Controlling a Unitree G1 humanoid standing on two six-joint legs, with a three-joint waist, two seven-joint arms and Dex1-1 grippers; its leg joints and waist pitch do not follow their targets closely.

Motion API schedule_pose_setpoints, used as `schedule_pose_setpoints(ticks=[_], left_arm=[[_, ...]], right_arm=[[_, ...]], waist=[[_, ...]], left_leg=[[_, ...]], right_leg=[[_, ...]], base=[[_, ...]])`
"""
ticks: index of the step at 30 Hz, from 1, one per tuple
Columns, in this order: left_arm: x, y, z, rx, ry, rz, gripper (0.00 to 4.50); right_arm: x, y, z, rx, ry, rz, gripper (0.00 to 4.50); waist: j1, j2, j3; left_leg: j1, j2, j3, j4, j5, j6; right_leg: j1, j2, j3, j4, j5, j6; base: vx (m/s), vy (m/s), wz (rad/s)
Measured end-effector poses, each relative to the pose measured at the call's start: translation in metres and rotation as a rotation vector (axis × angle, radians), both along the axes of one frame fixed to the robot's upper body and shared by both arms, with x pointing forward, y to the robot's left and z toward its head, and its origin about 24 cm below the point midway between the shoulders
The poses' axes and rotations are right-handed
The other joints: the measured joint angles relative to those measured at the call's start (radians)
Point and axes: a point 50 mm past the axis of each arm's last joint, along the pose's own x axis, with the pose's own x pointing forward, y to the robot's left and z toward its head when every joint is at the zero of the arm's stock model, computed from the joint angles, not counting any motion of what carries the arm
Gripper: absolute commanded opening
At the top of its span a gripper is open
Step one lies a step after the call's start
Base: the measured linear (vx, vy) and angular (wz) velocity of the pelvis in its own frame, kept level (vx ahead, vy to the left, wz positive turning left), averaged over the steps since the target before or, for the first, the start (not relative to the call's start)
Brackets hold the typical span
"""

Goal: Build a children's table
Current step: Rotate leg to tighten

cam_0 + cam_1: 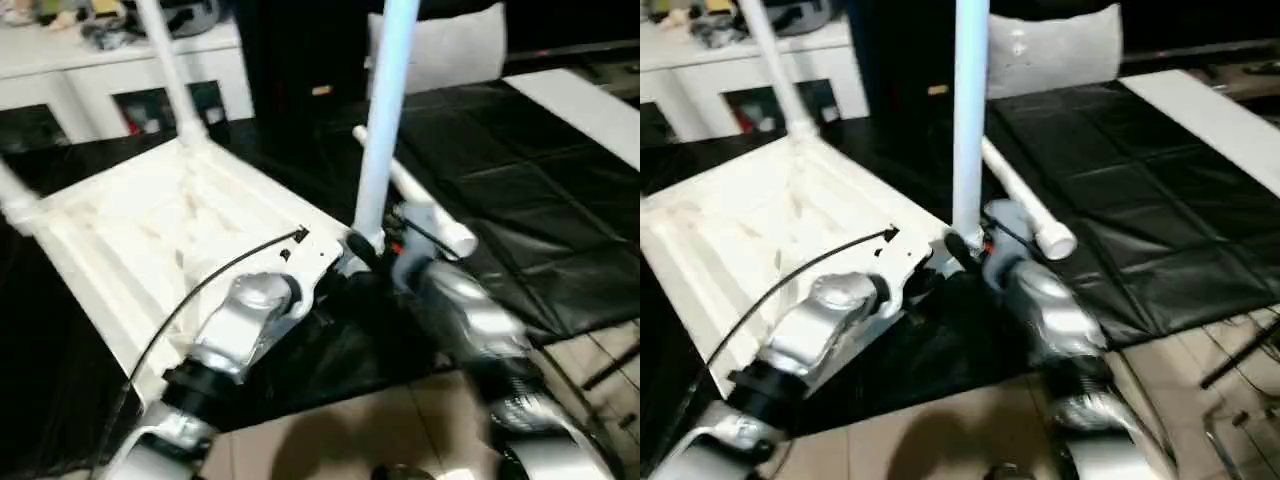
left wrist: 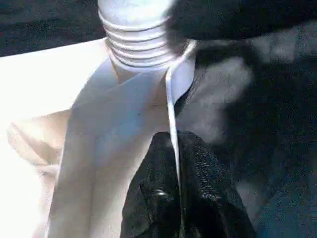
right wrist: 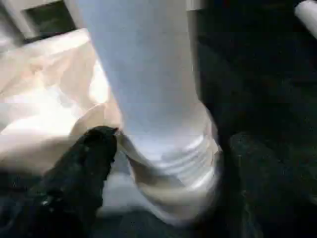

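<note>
The white table top (image 1: 130, 230) lies upside down on a black mat, ribbed underside up. One leg (image 1: 165, 60) stands in its far corner socket and another (image 1: 12, 200) at the left corner. A third leg (image 1: 385, 120) stands upright in the near right corner socket, its threaded end (image 2: 138, 44) showing. A loose leg (image 1: 425, 210) lies on the mat behind it. My left gripper (image 1: 325, 262) is shut on the top's thin rim (image 2: 171, 109) beside that corner. My right gripper (image 3: 168, 148) straddles the upright leg's base, open, with one finger (image 3: 84, 168) close beside it and the other finger (image 3: 257, 168) apart.
A white cabinet (image 1: 100, 60) stands at the back left and a grey cushion (image 1: 450, 45) at the back. A white board (image 1: 590, 105) lies at the far right of the black mat (image 1: 520, 200). Tiled floor (image 1: 380, 430) runs along the front.
</note>
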Motion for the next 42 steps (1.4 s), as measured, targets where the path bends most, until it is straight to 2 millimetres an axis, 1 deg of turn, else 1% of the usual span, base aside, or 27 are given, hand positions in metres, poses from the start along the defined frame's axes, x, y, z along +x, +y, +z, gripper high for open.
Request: schedule_pose_setpoints(ticks=[1,2,4,6,7,9,10,12,13,16,18,20,21,22,23,25,26,32,37,42], left_arm=[[0.000,0.008,-0.001,0.012,-0.009,-0.033,0.00],[-0.001,0.010,-0.001,0.013,-0.011,-0.046,0.00],[-0.002,0.013,-0.001,0.015,-0.013,-0.083,0.00],[-0.005,0.019,-0.001,0.026,-0.008,-0.165,0.00],[-0.007,0.025,-0.001,0.033,-0.006,-0.202,0.00],[-0.009,0.031,-0.001,0.044,0.001,-0.236,0.00],[-0.011,0.037,0.000,0.065,0.007,-0.292,0.00],[-0.014,0.041,0.001,0.082,0.019,-0.347,0.00],[-0.015,0.043,0.001,0.090,0.024,-0.376,0.00],[-0.019,0.047,0.001,0.106,0.041,-0.453,0.00],[-0.021,0.046,0.002,0.109,0.049,-0.491,0.00],[-0.024,0.044,0.001,0.107,0.058,-0.529,0.00],[-0.024,0.043,0.001,0.106,0.060,-0.540,0.00],[-0.025,0.043,0.001,0.110,0.058,-0.555,0.00],[-0.025,0.043,0.001,0.113,0.057,-0.564,0.00],[-0.026,0.043,0.002,0.114,0.061,-0.579,0.00],[-0.026,0.043,0.002,0.114,0.062,-0.583,0.00],[-0.026,0.043,0.002,0.115,0.059,-0.594,0.00],[-0.025,0.044,0.001,0.115,0.059,-0.596,0.00],[-0.025,0.044,0.001,0.115,0.060,-0.598,0.00]], right_arm=[[-0.004,-0.007,0.003,-0.021,-0.019,0.066,4.34],[-0.004,-0.009,0.004,-0.023,-0.028,0.083,4.41],[-0.006,-0.013,0.010,-0.029,-0.051,0.130,4.47],[-0.010,-0.020,0.016,-0.062,-0.067,0.238,4.47],[-0.011,-0.027,0.020,-0.079,-0.073,0.278,4.47],[-0.012,-0.033,0.024,-0.084,-0.080,0.309,4.47],[-0.016,-0.032,0.025,-0.105,-0.067,0.402,4.47],[-0.020,-0.034,0.025,-0.122,-0.047,0.469,4.47],[-0.021,-0.034,0.025,-0.138,-0.039,0.506,4.47],[-0.023,-0.029,0.024,-0.194,-0.025,0.608,4.47],[-0.023,-0.026,0.023,-0.204,-0.020,0.647,4.47],[-0.022,-0.025,0.021,-0.209,-0.012,0.672,4.47],[-0.022,-0.025,0.021,-0.212,-0.010,0.675,4.30],[-0.022,-0.024,0.021,-0.210,-0.005,0.695,4.20],[-0.021,-0.023,0.022,-0.206,-0.004,0.711,4.20],[-0.021,-0.022,0.024,-0.199,-0.003,0.733,3.92],[-0.021,-0.022,0.024,-0.196,0.000,0.743,3.92],[-0.024,-0.014,0.016,-0.178,0.042,0.800,3.40],[-0.021,-0.012,0.017,-0.174,0.044,0.803,2.89],[-0.021,-0.011,0.016,-0.168,0.047,0.803,2.69]], waist=[[0.006,0.000,0.000],[0.008,0.000,0.000],[0.016,0.001,0.000],[0.024,0.002,0.001],[0.035,0.002,0.001],[0.047,0.001,0.001],[0.051,0.001,0.001],[0.060,0.001,0.001],[0.067,0.001,0.001],[0.077,-0.001,0.002],[0.083,-0.002,0.003],[0.094,-0.004,0.003],[0.097,-0.004,0.003],[0.099,-0.005,0.003],[0.100,-0.005,0.003],[0.102,-0.006,0.002],[0.102,-0.006,0.002],[0.103,-0.007,0.002],[0.103,-0.008,0.002],[0.103,-0.008,0.002]], left_leg=[[0.000,0.000,0.001,0.001,0.000,0.000],[0.000,0.000,0.001,0.001,0.000,0.000],[0.000,0.000,0.002,0.002,0.000,0.000],[0.000,0.000,0.001,0.002,0.000,0.000],[0.000,0.000,0.001,0.002,0.000,0.000],[0.001,0.000,0.002,0.002,0.000,0.000],[0.001,0.000,0.003,0.003,0.000,0.000],[0.003,0.000,0.005,0.003,0.000,0.000],[0.004,0.000,0.007,0.003,0.000,0.000],[0.009,0.000,0.013,0.003,0.000,-0.001],[0.011,0.000,0.015,0.003,-0.001,-0.002],[0.014,0.000,0.018,0.003,-0.002,-0.003],[0.014,-0.001,0.018,0.003,-0.002,-0.003],[0.015,-0.001,0.019,0.003,-0.002,-0.003],[0.015,-0.001,0.019,0.003,-0.002,-0.003],[0.015,-0.001,0.020,0.003,-0.002,-0.003],[0.016,-0.001,0.020,0.002,-0.002,-0.003],[0.016,-0.001,0.021,0.002,-0.001,-0.002],[0.016,0.000,0.021,0.002,-0.002,-0.003],[0.016,0.000,0.021,0.002,-0.002,-0.003]], right_leg=[[0.000,0.000,0.000,0.000,0.000,0.000],[0.000,0.000,0.001,0.000,0.000,0.000],[0.000,0.000,0.002,0.001,0.000,0.000],[0.000,-0.001,0.002,0.001,0.000,0.000],[0.000,-0.001,0.002,0.001,0.000,0.000],[0.000,-0.001,0.003,0.002,0.001,-0.002],[-0.001,-0.001,0.004,0.005,0.000,-0.003],[-0.001,-0.002,0.005,0.007,0.000,-0.003],[-0.001,-0.002,0.007,0.009,-0.001,-0.003],[-0.001,-0.002,0.012,0.012,-0.002,-0.002],[-0.001,-0.002,0.014,0.012,-0.003,0.000],[-0.001,-0.002,0.018,0.013,-0.003,0.000],[-0.001,-0.002,0.018,0.013,-0.003,0.000],[-0.001,-0.002,0.019,0.013,-0.003,0.000],[-0.001,-0.002,0.020,0.014,-0.003,0.000],[-0.001,-0.001,0.020,0.014,-0.003,0.000],[-0.001,-0.001,0.020,0.014,-0.003,0.000],[-0.001,-0.001,0.020,0.014,-0.002,-0.002],[-0.001,-0.001,0.020,0.015,-0.002,-0.001],[-0.001,-0.001,0.020,0.015,-0.002,-0.001]], base=[[0.000,0.000,0.00],[0.000,0.000,0.00],[0.000,0.000,0.00],[0.000,0.000,0.00],[0.000,0.000,0.00],[0.000,0.000,0.00],[0.000,0.000,0.00],[0.000,0.000,0.00],[0.000,0.000,0.00],[0.000,0.000,0.00],[0.000,0.000,0.00],[0.000,0.000,0.00],[0.000,0.000,0.00],[0.000,0.000,0.00],[0.000,0.000,0.00],[0.000,0.000,0.00],[0.000,0.000,0.00],[0.000,0.000,0.00],[0.000,0.000,0.00],[0.000,0.000,0.00]])
